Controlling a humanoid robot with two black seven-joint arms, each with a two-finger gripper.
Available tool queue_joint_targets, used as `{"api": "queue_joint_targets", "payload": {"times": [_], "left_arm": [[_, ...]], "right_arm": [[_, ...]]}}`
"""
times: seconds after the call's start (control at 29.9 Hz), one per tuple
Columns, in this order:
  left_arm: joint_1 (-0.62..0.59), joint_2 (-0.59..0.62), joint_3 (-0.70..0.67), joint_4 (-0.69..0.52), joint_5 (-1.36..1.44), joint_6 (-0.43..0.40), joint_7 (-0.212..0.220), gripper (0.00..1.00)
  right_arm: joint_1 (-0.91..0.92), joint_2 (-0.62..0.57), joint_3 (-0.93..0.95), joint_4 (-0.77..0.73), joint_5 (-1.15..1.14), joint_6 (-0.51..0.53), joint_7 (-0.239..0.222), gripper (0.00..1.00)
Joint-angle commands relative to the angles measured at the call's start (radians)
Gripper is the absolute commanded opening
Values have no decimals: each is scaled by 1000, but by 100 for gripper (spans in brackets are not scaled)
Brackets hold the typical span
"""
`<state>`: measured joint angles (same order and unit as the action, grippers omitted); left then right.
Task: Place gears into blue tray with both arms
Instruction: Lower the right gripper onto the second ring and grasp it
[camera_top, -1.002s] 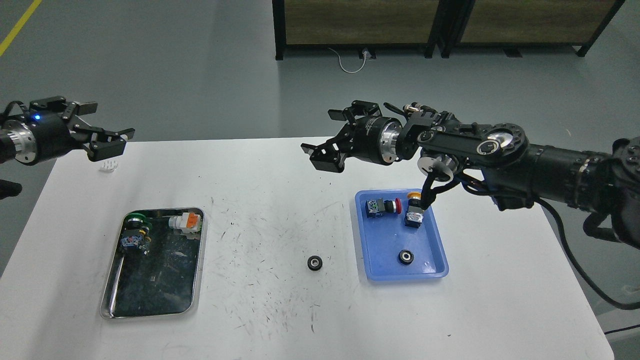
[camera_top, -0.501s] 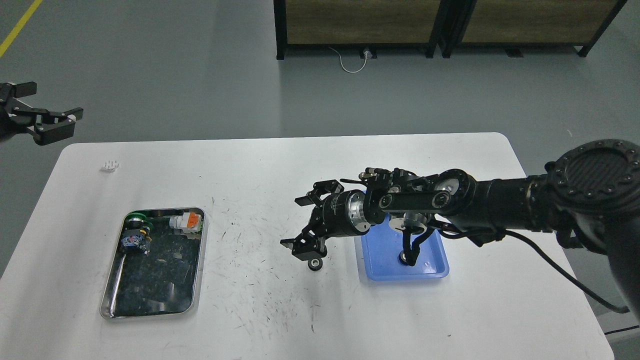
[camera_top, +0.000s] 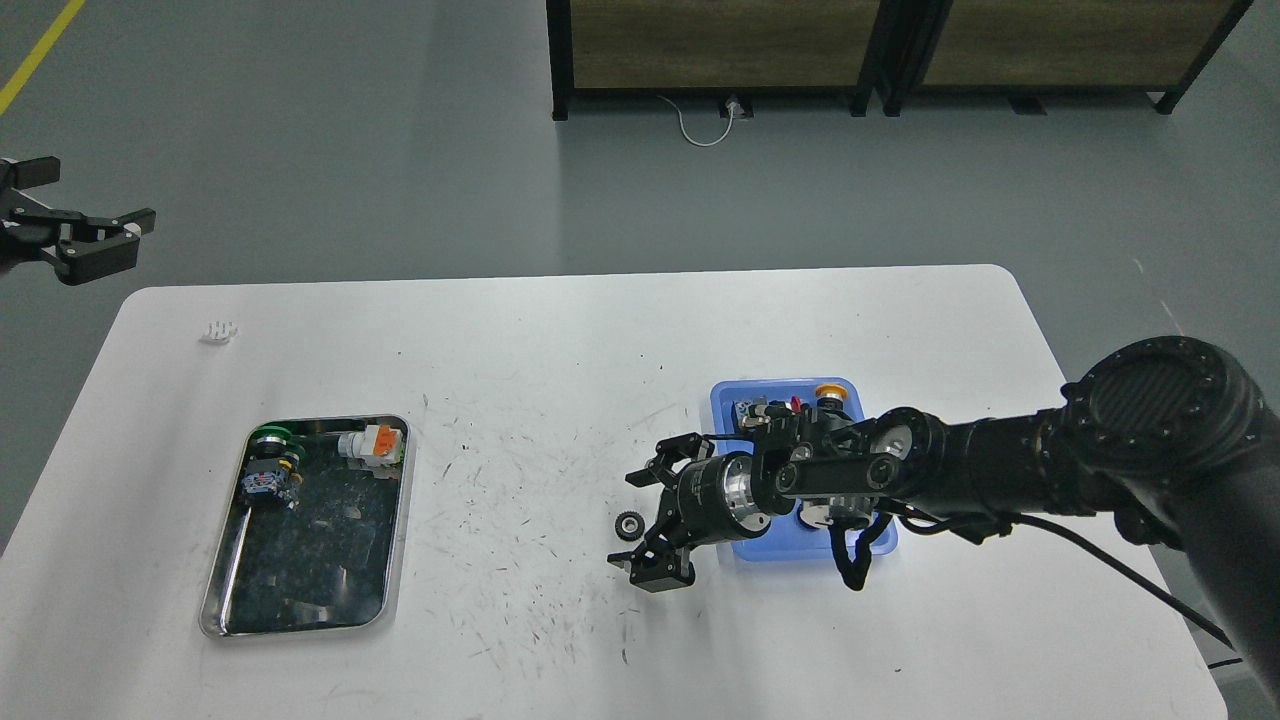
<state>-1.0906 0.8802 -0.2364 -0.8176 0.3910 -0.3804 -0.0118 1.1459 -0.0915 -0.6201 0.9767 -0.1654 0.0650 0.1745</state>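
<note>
The right gripper (camera_top: 652, 525) hangs low over the white desk (camera_top: 560, 400) with its black, angular, hinged jaws spread apart and closed on nothing; one finger reaches up and back, the other ends in a blocky pad close to the desk top. Just left of that gap lies the small black round wheel-like part (camera_top: 628, 526) with a pale silvery centre, flat on the bare desk, beside the jaws but not between them as far as can be seen. Behind the jaws come a matte black cylinder, a bright silver wrist ring and the thick black right arm (camera_top: 1000, 465), which crosses over the shallow rectangular blue plastic tray (camera_top: 722, 400) with rounded corners and hides most of its floor; whether a second such part lies in it cannot be told. At the tray's far rim a push-button switch with a yellow-orange cap (camera_top: 828, 392) shows, with a spot of red beside it. The desk surface is smooth, with rounded corners, scuffed by many fine dark scratches near the middle. Well to the left sits a shiny rectangular steel tray (camera_top: 300, 620) with a dark mirror-like bottom, holding a switch with a green ring (camera_top: 268, 440) and a white and orange part (camera_top: 372, 443). Far left, above the grey floor, the left gripper (camera_top: 75, 235) is held with its jaws apart, empty.
</note>
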Motion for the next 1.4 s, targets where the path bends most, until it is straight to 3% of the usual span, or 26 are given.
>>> {"api": "queue_joint_targets", "payload": {"times": [0.0, 0.8, 1.07, 1.37], "left_arm": [[2, 0, -1, -2, 0, 0, -2, 96], [0, 3, -1, -5, 0, 0, -2, 96], [0, 13, -1, -6, -1, 0, -2, 96], [0, 14, -1, -6, -1, -2, -2, 96]], "right_arm": [[-21, 1, 5, -22, -16, -5, 2, 84], [-75, 59, 19, -112, -28, -19, 43, 77], [-80, 64, 17, -115, -28, -19, 43, 64], [-84, 53, 17, -115, -28, -21, 42, 61]]}}
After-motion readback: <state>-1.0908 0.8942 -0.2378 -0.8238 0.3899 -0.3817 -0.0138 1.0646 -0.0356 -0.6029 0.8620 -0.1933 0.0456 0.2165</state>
